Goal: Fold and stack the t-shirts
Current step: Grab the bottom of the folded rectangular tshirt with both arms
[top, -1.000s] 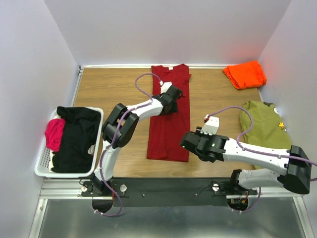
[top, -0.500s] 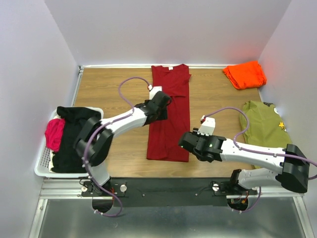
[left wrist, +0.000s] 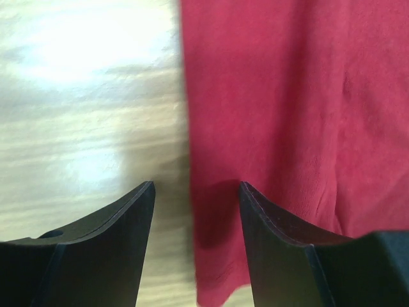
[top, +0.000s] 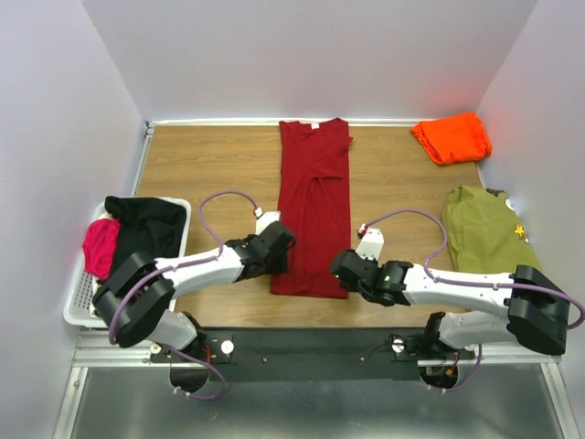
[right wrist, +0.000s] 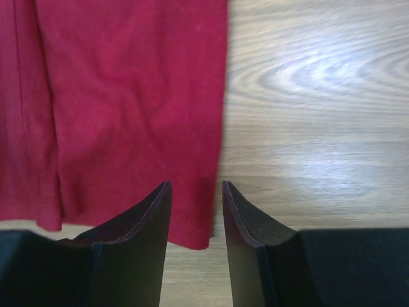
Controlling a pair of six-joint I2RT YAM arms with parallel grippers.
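The dark red t-shirt point(top: 314, 206) lies flat on the wooden table as a long narrow strip, collar at the far end. My left gripper point(top: 281, 241) is open at the strip's near left corner; in the left wrist view its fingers point(left wrist: 115, 243) straddle the shirt's left edge point(left wrist: 268, 128). My right gripper point(top: 337, 266) is open at the near right corner; in the right wrist view its fingers point(right wrist: 137, 236) straddle the shirt's right edge point(right wrist: 128, 115). Neither holds cloth. The bright orange t-shirt point(top: 451, 137) lies folded at the far right corner.
An olive-green garment point(top: 489, 233) lies at the right edge beside the right arm. A white basket point(top: 77, 306) at the left holds black and pink clothes. Walls close in the table on three sides.
My left arm has swung back from the shirt's middle to its near left corner. My right gripper has shifted slightly left and nearer, to the near right corner.
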